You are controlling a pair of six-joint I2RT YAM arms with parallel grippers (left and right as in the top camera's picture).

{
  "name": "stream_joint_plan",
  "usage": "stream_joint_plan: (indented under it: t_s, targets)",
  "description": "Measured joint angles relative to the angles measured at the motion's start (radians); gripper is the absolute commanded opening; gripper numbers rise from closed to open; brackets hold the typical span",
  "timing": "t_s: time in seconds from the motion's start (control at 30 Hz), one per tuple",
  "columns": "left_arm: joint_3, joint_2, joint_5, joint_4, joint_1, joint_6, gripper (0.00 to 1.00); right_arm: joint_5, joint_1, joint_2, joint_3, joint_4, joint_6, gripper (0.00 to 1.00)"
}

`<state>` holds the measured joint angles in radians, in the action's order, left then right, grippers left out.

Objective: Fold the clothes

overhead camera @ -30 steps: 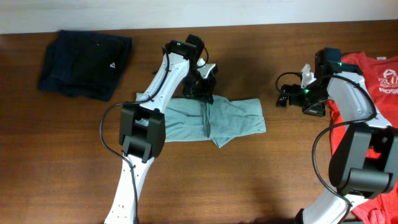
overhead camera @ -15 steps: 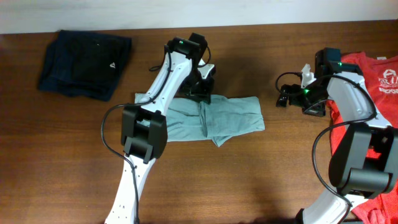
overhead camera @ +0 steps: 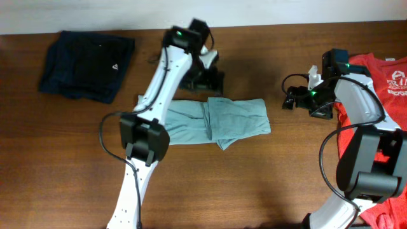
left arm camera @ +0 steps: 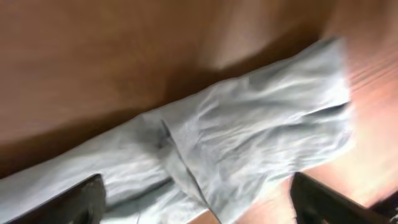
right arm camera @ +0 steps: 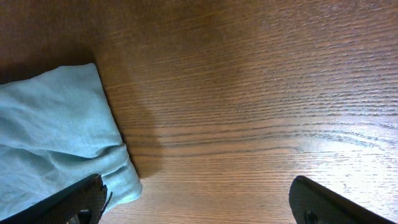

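Where the shirt (overhead camera: 235, 117) lies as a folded band in the middle of the table (overhead camera: 63, 159), its long axis runs left to right. Left gripper (overhead camera: 205, 81): jaws wide apart, empty, just past the band's far edge near its middle; the nearer arm. Right gripper (overhead camera: 294, 97): jaws wide apart, empty, off the band's right end, clear of it. Red shirt (overhead camera: 388, 76): unfolded, far right. Likely next fold: end over end, across that axis.

Pale blue-grey T-shirt (overhead camera: 235, 121) at centre; red T-shirt (overhead camera: 375, 63) with white print at right edge; dark navy garment (overhead camera: 86, 63), small white logo, upper left; brown wood-grain table (overhead camera: 267, 184)
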<state>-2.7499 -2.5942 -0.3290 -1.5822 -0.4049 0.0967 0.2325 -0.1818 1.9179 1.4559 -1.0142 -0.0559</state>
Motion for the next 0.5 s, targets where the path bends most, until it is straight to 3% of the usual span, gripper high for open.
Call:
stream_joint_plan:
  t_s: [0.17,0.43,0.5]
  targets:
    - [-0.201,0.003,0.108,-0.094,0.049,0.036,0.99,0.0,0.0,0.0,0.0,0.007,0.0,0.99]
    - [-0.217,0.005,0.208,-0.102,0.211,0.085,0.99,0.084,0.0,0.0,0.001,0.019,0.0,1.0]
    - [-0.213,0.005,0.215,-0.102,0.259,0.089,0.99,0.118,0.003,0.0,0.001,0.026,0.009,0.88]
